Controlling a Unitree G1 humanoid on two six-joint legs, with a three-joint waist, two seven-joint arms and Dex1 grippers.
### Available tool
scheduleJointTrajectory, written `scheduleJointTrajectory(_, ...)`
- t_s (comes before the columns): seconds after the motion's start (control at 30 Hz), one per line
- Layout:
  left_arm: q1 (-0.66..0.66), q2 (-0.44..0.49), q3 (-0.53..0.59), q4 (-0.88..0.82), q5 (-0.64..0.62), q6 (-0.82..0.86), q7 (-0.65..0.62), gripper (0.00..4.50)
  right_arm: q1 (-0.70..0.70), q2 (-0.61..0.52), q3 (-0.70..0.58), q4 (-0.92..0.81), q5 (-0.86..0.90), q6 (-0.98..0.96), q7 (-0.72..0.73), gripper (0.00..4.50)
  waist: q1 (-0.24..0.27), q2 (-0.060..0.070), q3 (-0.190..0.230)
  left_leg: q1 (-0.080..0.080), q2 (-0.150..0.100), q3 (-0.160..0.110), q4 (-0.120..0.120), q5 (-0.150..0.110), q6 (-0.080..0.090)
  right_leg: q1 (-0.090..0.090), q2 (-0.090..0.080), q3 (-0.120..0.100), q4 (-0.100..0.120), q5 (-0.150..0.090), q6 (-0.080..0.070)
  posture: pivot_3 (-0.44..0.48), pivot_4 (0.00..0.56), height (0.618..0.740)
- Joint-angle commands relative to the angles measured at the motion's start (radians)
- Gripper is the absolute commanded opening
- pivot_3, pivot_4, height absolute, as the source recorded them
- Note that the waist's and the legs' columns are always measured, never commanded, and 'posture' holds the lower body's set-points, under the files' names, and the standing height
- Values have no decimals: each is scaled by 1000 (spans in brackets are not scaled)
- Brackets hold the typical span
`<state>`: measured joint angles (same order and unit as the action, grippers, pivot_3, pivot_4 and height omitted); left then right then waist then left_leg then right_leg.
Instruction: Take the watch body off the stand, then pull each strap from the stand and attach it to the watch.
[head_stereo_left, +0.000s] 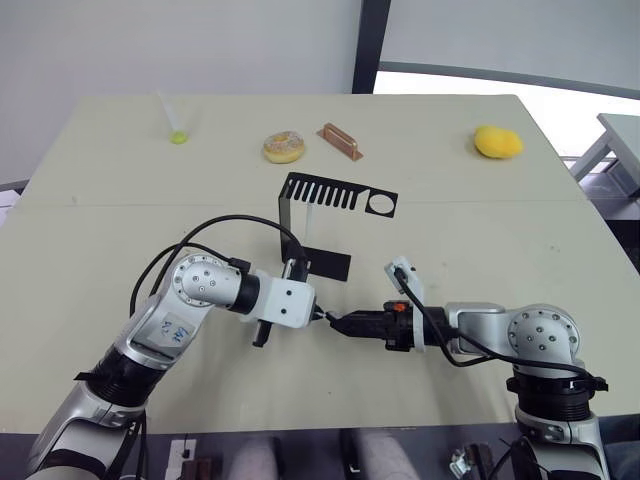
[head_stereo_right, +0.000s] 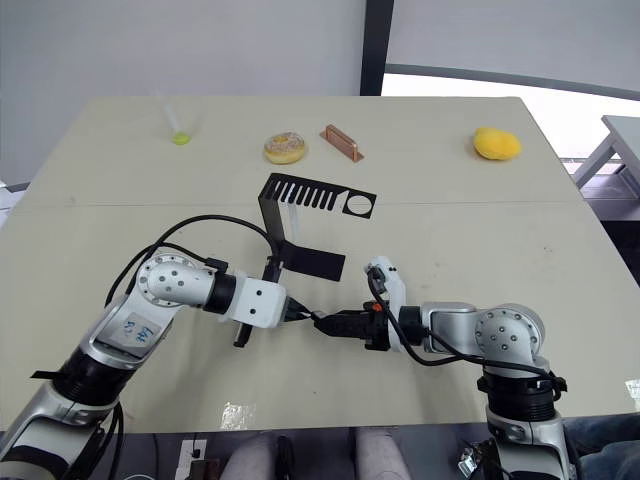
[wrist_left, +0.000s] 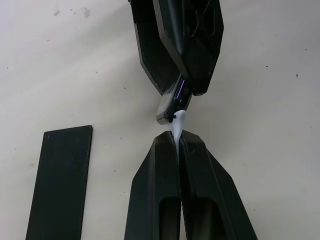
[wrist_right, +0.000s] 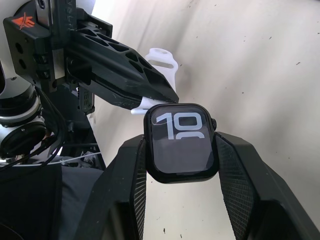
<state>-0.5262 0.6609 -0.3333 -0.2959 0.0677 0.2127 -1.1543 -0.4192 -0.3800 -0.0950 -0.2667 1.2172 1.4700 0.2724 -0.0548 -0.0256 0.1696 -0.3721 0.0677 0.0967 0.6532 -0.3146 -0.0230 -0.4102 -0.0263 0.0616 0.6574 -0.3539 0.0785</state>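
The watch body (wrist_right: 181, 150), black with white digits on its screen, sits clamped between the two fingers of my right gripper (wrist_right: 181, 142). My left gripper (wrist_left: 177, 137) is shut on a white strap (wrist_left: 178, 122), whose end touches the edge of the watch body (wrist_left: 167, 111). The strap's slotted tail (wrist_right: 162, 62) sticks out behind the left fingers. Both grippers meet tip to tip (head_stereo_left: 328, 319) just in front of the stand's flat base. The black stand (head_stereo_left: 335, 195) is upright behind them. A slim white strip (head_stereo_left: 309, 218) hangs under its comb arm.
Along the far side of the table lie a doughnut (head_stereo_left: 284, 147), a brown block (head_stereo_left: 341, 141), a yellow object (head_stereo_left: 497, 142) and a small green item (head_stereo_left: 178, 137). Cables loop from both wrists over the tabletop (head_stereo_left: 100, 250).
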Motion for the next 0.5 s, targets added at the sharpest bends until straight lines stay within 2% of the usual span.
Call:
scheduleJointTrajectory(0.03, -6, -16, -13, -29, 1, 3, 25, 0, -5, 20, 18, -68, 74, 7, 35, 1512, 0, 0, 0, 0, 0, 0, 0, 0, 0, 0, 0, 0, 0, 0, 0, 0, 150, 740)
scheduleJointTrajectory(0.5, -13, -25, -12, -33, 4, 22, 30, 0, -5, 22, 18, -66, 72, 6, 30, 1512, 0, 0, 0, 0, 0, 0, 0, 0, 0, 0, 0, 0, 0, 0, 0, 0, 150, 740)
